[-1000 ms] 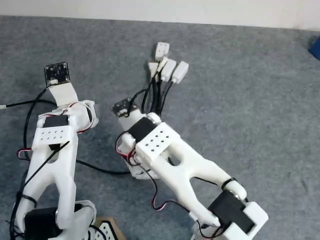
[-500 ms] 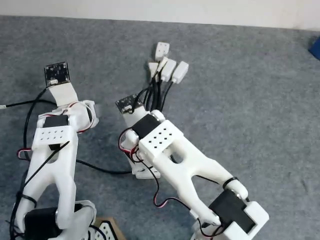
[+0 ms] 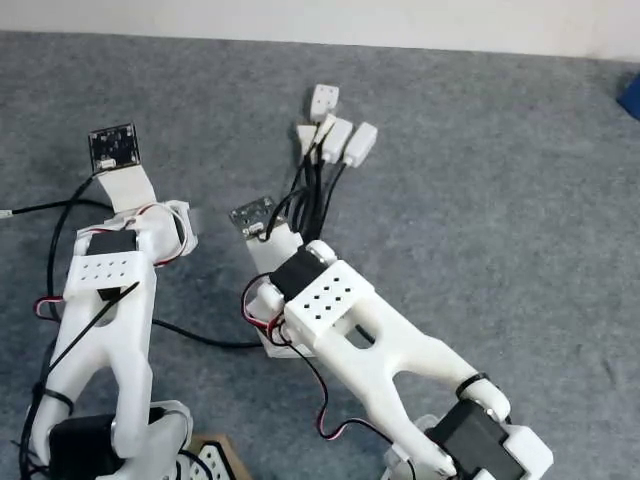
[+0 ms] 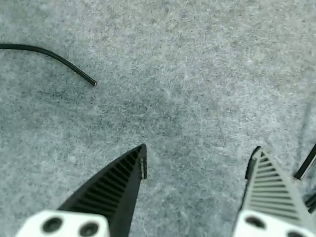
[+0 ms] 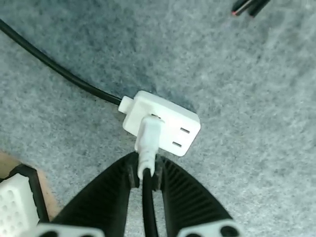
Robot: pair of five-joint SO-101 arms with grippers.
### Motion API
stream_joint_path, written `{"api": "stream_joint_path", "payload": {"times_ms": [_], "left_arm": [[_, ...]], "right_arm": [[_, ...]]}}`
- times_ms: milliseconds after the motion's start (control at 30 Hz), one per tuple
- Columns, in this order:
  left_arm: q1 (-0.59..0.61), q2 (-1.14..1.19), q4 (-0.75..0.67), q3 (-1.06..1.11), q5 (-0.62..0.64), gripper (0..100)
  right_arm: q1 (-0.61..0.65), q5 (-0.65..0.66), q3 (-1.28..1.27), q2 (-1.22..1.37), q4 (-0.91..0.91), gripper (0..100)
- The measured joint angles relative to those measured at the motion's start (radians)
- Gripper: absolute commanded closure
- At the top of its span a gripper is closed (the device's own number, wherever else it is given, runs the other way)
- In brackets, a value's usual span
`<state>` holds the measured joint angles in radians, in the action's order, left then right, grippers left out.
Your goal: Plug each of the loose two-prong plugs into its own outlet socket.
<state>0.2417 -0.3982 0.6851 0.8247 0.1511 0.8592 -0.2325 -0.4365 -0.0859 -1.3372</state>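
A: What has the right end effector [image 5: 146, 167] got?
B: It's clamped on a white plug [image 5: 149, 136], whose nose meets one socket of the white outlet block [image 5: 170, 126] lying on the grey tabletop [image 5: 256, 89].
A: And the left end effector [image 4: 200, 149]?
B: Wide open, holding nothing, above the tabletop near a black wire end [image 4: 74, 71]. More white plugs [image 3: 345, 143] cluster farther out.

Bright, even light throughout; only soft, faint shadows lie on the carpet [image 3: 520, 200]
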Motion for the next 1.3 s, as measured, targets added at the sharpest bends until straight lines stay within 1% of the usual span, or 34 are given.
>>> {"api": "stream_joint_path", "payload": {"times_ms": [233,533,700,933,1067,1100,1200,1300], "left_arm": [[0.000,0.000,0.000,0.000,0.000,68],[0.000,0.000,0.000,0.000,0.000,68],[0.000,0.000,0.000,0.000,0.000,68],[0.000,0.000,0.000,0.005,0.000,68],[0.000,0.000,0.000,0.005,0.000,68],[0.000,0.000,0.000,0.005,0.000,68],[0.000,0.000,0.000,0.005,0.000,68],[0.000,0.000,0.000,0.005,0.000,68]], "right_arm": [[0.002,0.006,0.000,0.014,0.000,99.1],[0.003,0.012,0.008,0.222,0.000,99.1],[0.009,0.012,0.012,0.259,0.012,99.1],[0.009,0.012,0.014,0.252,0.012,99.1],[0.009,0.017,0.012,0.181,0.012,98.5],[0.009,0.037,0.012,0.158,0.008,98.5],[0.009,0.097,0.043,0.104,-0.057,97.7],[0.009,0.120,0.129,0.092,-0.161,92.4]]}}
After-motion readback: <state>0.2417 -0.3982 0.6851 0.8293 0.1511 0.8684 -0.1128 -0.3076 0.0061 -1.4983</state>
